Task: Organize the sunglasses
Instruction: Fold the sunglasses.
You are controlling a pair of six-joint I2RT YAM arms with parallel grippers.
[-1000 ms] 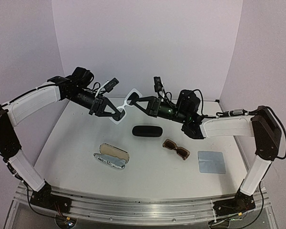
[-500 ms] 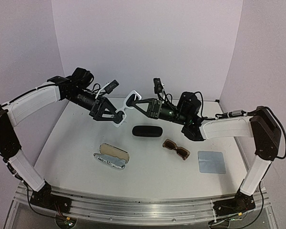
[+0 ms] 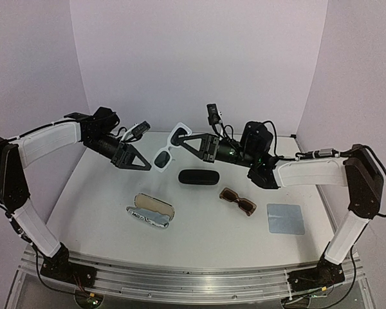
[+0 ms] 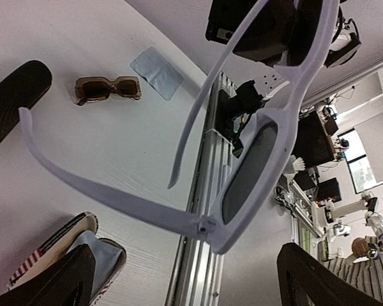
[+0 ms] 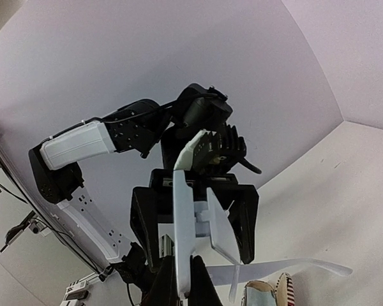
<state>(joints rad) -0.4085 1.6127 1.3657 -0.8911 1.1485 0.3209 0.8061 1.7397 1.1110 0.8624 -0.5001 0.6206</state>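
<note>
My right gripper (image 3: 181, 141) is shut on the white-framed sunglasses (image 3: 168, 149) and holds them in the air above the back of the table. Its fingertips (image 5: 169, 288) pinch the frame's edge (image 5: 183, 223) near one lens. My left gripper (image 3: 143, 165) is open just left of this pair and apart from it. In the left wrist view the white sunglasses (image 4: 258, 153) hang with temples unfolded ahead of the wide-apart fingers (image 4: 54, 284). The brown sunglasses (image 3: 237, 201) lie on the table right of centre.
A shut black case (image 3: 198, 176) lies mid-table under the held pair. An open white striped case (image 3: 151, 211) with a blue cloth (image 4: 92, 252) inside sits front left. Another light-blue cloth (image 3: 286, 218) lies front right, beside the brown pair.
My left gripper has opened, let go of the white sunglasses and drawn back to the left. The right gripper stays shut on them and now holds them alone.
</note>
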